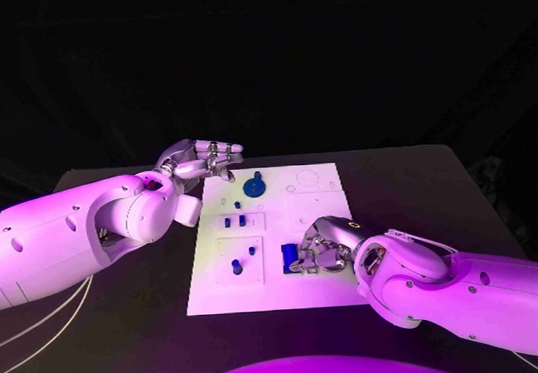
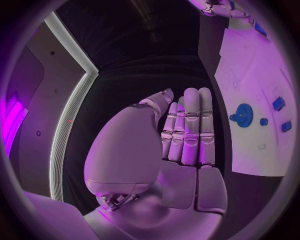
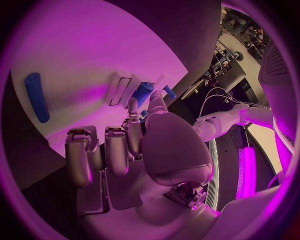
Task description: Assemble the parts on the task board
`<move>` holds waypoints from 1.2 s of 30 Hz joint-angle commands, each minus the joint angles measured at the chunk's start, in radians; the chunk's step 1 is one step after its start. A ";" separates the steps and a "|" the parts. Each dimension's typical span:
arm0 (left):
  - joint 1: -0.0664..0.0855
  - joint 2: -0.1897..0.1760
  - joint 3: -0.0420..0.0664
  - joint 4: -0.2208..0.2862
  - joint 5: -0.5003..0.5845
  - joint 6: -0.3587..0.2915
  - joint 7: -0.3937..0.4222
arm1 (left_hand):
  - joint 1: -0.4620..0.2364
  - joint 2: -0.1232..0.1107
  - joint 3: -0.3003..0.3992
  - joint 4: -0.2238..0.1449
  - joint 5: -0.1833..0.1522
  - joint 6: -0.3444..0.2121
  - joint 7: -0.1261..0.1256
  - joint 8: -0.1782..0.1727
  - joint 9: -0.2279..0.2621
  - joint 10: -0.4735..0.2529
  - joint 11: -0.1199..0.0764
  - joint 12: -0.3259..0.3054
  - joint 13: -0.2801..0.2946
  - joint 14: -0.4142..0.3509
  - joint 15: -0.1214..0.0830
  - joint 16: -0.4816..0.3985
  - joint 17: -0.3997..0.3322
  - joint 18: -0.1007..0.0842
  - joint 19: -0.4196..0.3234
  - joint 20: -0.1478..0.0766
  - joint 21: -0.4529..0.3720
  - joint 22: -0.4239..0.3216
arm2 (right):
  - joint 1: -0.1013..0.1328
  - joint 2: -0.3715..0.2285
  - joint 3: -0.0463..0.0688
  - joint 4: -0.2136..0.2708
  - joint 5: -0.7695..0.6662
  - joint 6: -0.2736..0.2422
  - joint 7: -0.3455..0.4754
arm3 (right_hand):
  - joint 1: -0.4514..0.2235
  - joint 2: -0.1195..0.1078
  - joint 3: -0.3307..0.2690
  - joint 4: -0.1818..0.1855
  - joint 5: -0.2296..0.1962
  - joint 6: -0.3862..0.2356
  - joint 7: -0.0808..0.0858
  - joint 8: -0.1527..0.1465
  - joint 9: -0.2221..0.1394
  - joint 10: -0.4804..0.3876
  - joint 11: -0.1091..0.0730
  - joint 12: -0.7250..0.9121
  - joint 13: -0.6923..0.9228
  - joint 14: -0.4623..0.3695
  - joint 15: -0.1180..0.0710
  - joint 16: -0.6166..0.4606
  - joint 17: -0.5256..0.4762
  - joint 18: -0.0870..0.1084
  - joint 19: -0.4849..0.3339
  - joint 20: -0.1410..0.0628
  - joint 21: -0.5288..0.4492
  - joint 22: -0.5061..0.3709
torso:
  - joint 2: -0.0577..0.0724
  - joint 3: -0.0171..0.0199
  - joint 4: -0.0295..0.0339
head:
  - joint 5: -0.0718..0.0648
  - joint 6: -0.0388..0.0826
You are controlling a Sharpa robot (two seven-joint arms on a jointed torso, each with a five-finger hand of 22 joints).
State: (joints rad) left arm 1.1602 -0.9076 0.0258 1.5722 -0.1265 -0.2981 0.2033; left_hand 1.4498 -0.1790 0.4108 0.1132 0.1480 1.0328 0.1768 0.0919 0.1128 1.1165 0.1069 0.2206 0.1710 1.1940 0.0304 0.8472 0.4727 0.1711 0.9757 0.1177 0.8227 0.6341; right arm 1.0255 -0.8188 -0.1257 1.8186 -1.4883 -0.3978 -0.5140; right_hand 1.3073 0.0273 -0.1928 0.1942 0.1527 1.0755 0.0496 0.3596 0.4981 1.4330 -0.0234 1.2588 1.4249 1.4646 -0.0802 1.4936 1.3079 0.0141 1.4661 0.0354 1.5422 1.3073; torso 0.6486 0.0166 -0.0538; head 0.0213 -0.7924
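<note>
The parts, like the blue block (image 1: 290,256) below the right hand (image 1: 322,249), look light, rigid, best gripped by their sides; the left hand (image 1: 200,163) hovers open, holding nothing.

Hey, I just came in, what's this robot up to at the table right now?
It is assembling small blue parts on a white task board. The right hand is raised over the board's near half, its fingers shut above a blue part. The left hand hovers open at the board's far left corner, holding nothing. A blue gear sits at the far end, and other blue pieces stand mid-board.
</note>
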 commanded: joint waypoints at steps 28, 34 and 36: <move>0.001 0.000 0.001 -0.001 0.004 0.015 0.006 | 0.002 0.011 -0.008 0.001 0.003 -0.008 0.003 -0.004 -0.001 -0.012 0.000 0.004 0.002 -0.009 -0.002 -0.003 -0.002 0.013 0.003 0.004 -0.004 -0.002 | 0.047 -0.185 0.000 0.085 0.089 -0.021 0.079 | 0.077 0.040 0.021 -0.020 0.152 -0.055 0.023 -0.083 -0.043 -0.023 0.019 -0.074 -0.121 0.076 0.011 -0.006 0.116 -0.003 0.083 0.005 -0.020 0.249 | -0.003 -0.0020 -0.0064 | -0.013 0.009; 0.001 -0.001 0.001 0.001 0.004 0.018 0.007 | 0.002 0.011 -0.008 0.001 0.003 -0.008 0.003 -0.004 -0.001 -0.012 0.000 0.004 0.002 -0.009 -0.002 -0.003 -0.002 0.013 0.003 0.004 -0.004 -0.002 | 0.052 -0.264 -0.001 0.100 0.041 -0.010 0.067 | 0.088 0.045 0.033 -0.019 0.127 -0.041 0.027 -0.120 -0.071 -0.018 0.022 -0.076 -0.121 0.077 0.014 -0.002 0.123 -0.005 0.088 0.009 -0.010 0.252 | -0.004 -0.0018 -0.0091 | -0.033 0.009; 0.001 -0.002 0.001 0.001 0.004 0.018 0.008 | 0.002 0.011 -0.008 0.001 0.003 -0.008 0.003 -0.004 -0.001 -0.012 0.000 0.004 0.002 -0.009 -0.002 -0.003 -0.002 0.013 0.003 0.004 -0.004 -0.002 | 0.050 -0.284 -0.002 0.103 0.020 -0.010 0.059 | 0.087 0.045 0.035 -0.016 0.123 -0.034 0.027 -0.128 -0.078 -0.016 0.022 -0.075 -0.120 0.078 0.015 -0.001 0.125 -0.006 0.089 0.010 -0.008 0.253 | -0.004 -0.0022 -0.0085 | -0.043 0.010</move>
State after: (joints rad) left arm 1.1602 -0.9098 0.0257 1.5707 -0.1264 -0.2967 0.2035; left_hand 1.4498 -0.1790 0.4081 0.1159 0.1480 1.0291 0.1805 0.0919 0.1131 1.1093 0.1069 0.2206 0.1716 1.1940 0.0304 0.8472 0.4718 0.1710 0.9757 0.1177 0.8228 0.6330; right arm 1.0772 -1.0990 -0.1269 1.9169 -1.4238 -0.4172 -0.4559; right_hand 1.3603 0.0455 -0.1621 0.1779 0.2819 1.0361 0.0783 0.2354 0.4223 1.4110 -0.0016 1.1875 1.5121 1.4647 -0.0730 1.4909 1.3075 0.0142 1.4661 0.0355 1.5311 1.3078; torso 0.6448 0.0146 -0.0620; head -0.0114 -0.7830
